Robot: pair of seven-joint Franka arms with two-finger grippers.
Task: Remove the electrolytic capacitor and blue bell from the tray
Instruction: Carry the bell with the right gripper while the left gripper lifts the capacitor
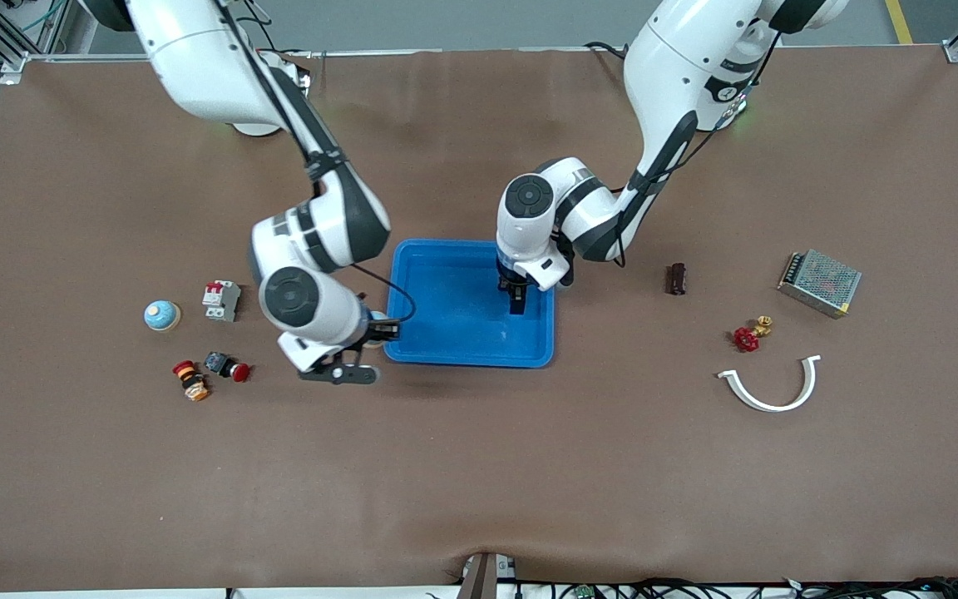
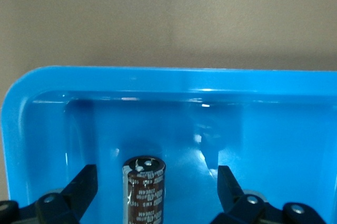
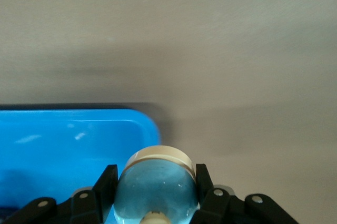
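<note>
A dark brown capacitor (image 2: 144,190) rests in the blue tray (image 1: 437,333). My left gripper (image 1: 518,306) is down in the tray, open, with its fingers (image 2: 84,182) on either side of the capacitor and apart from it. In the front view the gripper hides the capacitor. My right gripper (image 1: 381,329) is shut on a light blue bell with a cream base (image 3: 156,192). It holds the bell over the tray's rim (image 3: 131,116) at the right arm's end.
On the table toward the right arm's end are a second blue bell (image 1: 161,315), a circuit breaker (image 1: 221,299) and two push buttons (image 1: 190,380). Toward the left arm's end are another brown capacitor (image 1: 676,279), a red valve (image 1: 748,336), a power supply (image 1: 819,283) and a white curved piece (image 1: 770,391).
</note>
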